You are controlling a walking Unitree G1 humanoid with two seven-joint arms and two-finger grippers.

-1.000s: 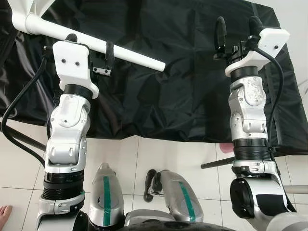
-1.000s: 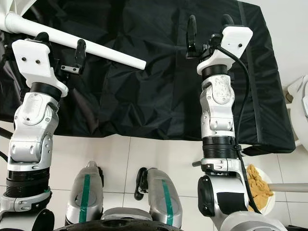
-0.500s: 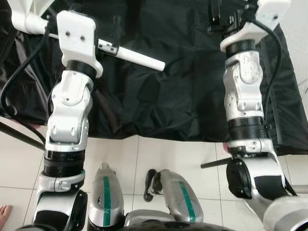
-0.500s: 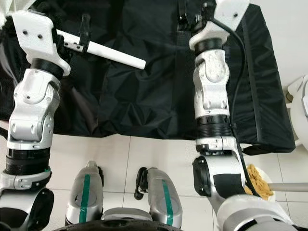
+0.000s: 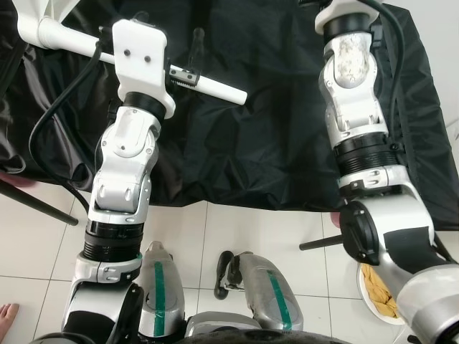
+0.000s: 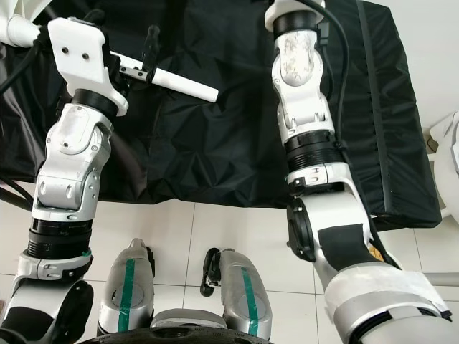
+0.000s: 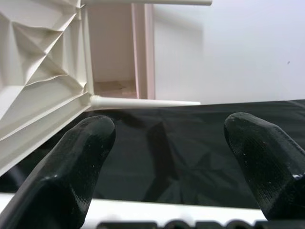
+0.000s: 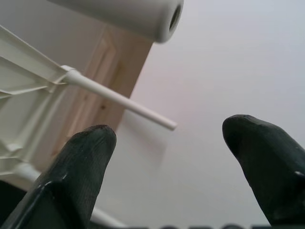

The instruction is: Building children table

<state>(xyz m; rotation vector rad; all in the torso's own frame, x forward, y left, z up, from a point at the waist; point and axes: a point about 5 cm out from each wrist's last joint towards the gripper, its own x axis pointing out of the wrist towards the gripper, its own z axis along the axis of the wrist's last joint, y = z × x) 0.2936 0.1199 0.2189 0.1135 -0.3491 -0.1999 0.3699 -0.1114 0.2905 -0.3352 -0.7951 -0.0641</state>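
Risk assessment: the white table leg (image 5: 208, 84) lies slanted across the black cloth (image 5: 272, 143), apparently joined at its far end to the white table top (image 7: 33, 71), which lies on its side with its ribbed underside showing. The leg's free end points toward the right arm. In my judgement the main hazard is the left gripper (image 5: 188, 63) bearing down on or dragging this leg sideways; leverage on a long, thin plastic part could strain or unseat its joint at the table top. A second hazard is the cloth, which is loose and wrinkled and may slide or bunch under a push, shifting the part away from the fingers.

Left gripper: positioned directly at the leg, a short way back from its free end. In the left wrist view both fingertips (image 7: 71, 167) stand wide apart, with a white bar running just beneath them. Whether the fingers touch the leg cannot be confirmed; nothing is clamped.

Right gripper (image 8: 176, 167): raised at the far end of the extended right arm (image 5: 355, 93), well apart from the left gripper. Its fingers are spread wide and hold nothing. Ahead of them a further leg (image 8: 121, 102) projects from the table top, and a hollow tube end (image 8: 157, 14) sits near, untouched.
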